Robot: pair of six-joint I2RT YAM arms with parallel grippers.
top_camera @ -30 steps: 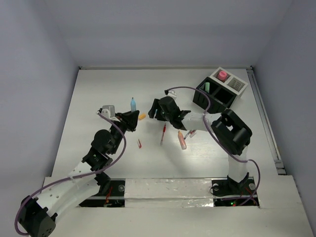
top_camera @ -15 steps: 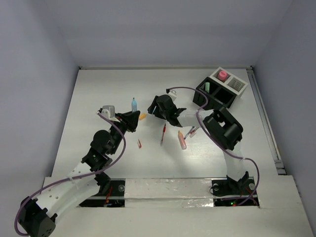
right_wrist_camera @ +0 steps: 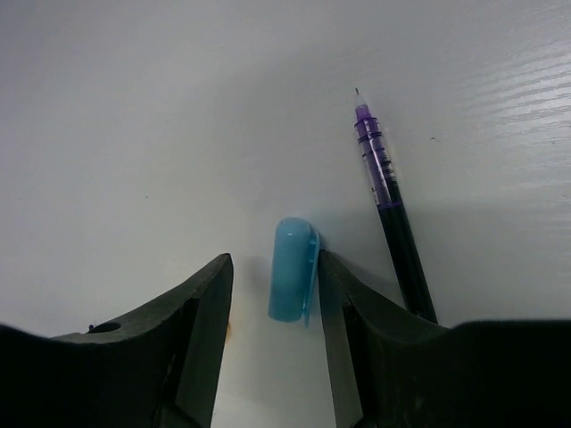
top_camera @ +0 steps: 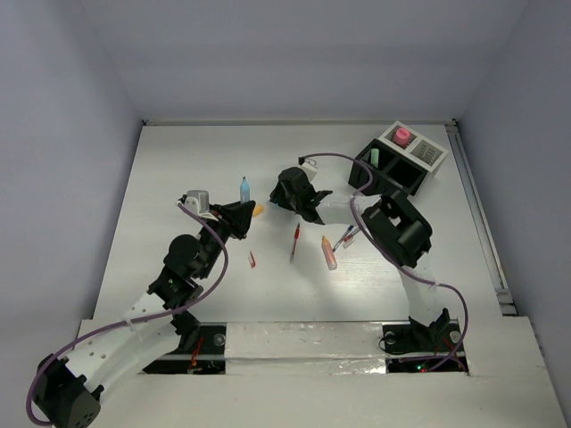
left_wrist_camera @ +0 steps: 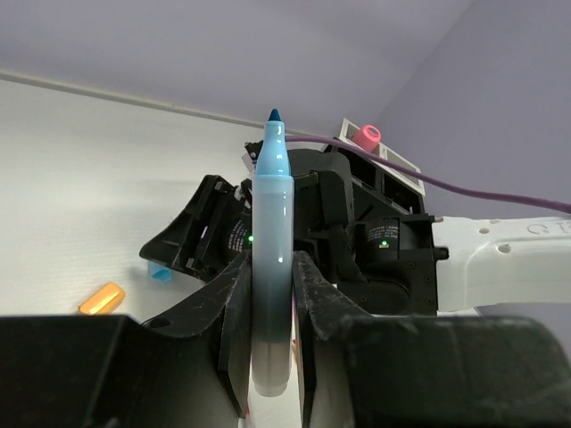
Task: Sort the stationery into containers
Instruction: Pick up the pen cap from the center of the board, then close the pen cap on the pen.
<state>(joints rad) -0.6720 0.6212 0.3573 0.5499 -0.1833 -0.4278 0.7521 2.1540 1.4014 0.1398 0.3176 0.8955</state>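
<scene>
My right gripper (right_wrist_camera: 274, 263), newly edged forward, stands half-closed astride the blue cap (right_wrist_camera: 293, 270), not yet gripping; my left gripper (left_wrist_camera: 270, 267) clamps the uncapped teal marker (left_wrist_camera: 272, 205), so recapping probably precedes sorting

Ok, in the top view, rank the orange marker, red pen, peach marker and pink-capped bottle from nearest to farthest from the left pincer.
1. Orange marker, just right of the left pincer, which grips the teal marker.
2. Red pen, mid-table, nearer the arm bases.
3. Peach marker, right of the pen.
4. Pink-capped bottle, far right, in the white container section.
</scene>
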